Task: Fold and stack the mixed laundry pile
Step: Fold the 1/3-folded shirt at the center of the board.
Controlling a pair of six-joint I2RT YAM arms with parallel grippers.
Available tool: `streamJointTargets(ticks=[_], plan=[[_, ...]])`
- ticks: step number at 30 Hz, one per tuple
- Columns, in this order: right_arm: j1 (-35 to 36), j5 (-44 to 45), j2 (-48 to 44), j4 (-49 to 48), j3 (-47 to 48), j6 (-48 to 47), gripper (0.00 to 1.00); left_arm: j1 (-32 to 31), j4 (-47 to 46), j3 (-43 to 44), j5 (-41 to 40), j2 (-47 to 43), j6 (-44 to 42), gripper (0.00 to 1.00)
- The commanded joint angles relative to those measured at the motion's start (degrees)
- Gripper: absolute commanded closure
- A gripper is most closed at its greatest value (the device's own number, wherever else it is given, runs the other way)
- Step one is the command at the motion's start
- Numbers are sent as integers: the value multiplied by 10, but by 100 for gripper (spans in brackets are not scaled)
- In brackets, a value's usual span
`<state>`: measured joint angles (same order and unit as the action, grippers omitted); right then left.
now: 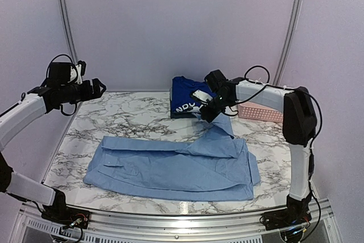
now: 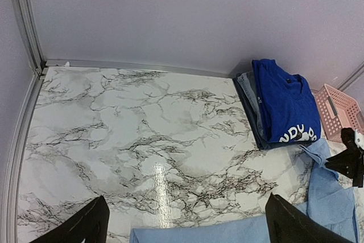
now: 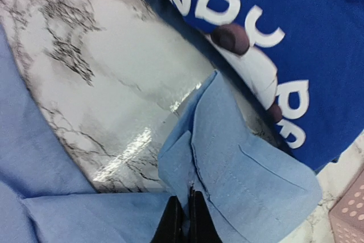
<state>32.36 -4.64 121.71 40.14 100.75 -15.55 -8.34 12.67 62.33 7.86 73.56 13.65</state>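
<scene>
Logging a finished stack at the back of the marble table (image 1: 131, 115): royal-blue T-shirt (image 1: 186, 96) lying folded on top, white lettering up, faded denim (image 2: 250, 101) showing beneath it along the left edge. Counting that part as done.

Working now on the light-blue shirt (image 1: 176, 166), lying spread across the near middle of the table, long edges partly turned in but far from a compact fold.

Pinching what looks like its sleeve end (image 1: 224, 124) with the right gripper (image 1: 209, 113), jaws closed tight on the cloth just beside the near edge of the stack. Seeing the cloth rising off the table toward the fingers in the top view, and a ridge of blue fabric running in between the shut fingers in the wrist view.

Holding the left gripper (image 1: 98, 88) high over the back left of the table, jaws spread wide, touching nothing.

Noting the pink basket (image 1: 260, 112) behind the right arm, contents not visible.

Judging the task as well past halfway, as far as showing. Remaining, by estimate: laying the sleeve in over the body, folding the shirt down small, setting it on the stack.
</scene>
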Motion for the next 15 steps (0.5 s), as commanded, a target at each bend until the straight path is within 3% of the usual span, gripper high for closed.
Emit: streamJointTargets(ticks=[1, 6, 15], plan=[[0, -87, -80, -3, 37, -7, 100, -16, -6, 28, 19, 5, -19, 1], [0, -220, -143, 4, 26, -15, 100, -88, 0, 41, 17, -11, -70, 1], [5, -455, -235, 8, -9, -12, 100, -279, 51, 105, 33, -18, -131, 5]])
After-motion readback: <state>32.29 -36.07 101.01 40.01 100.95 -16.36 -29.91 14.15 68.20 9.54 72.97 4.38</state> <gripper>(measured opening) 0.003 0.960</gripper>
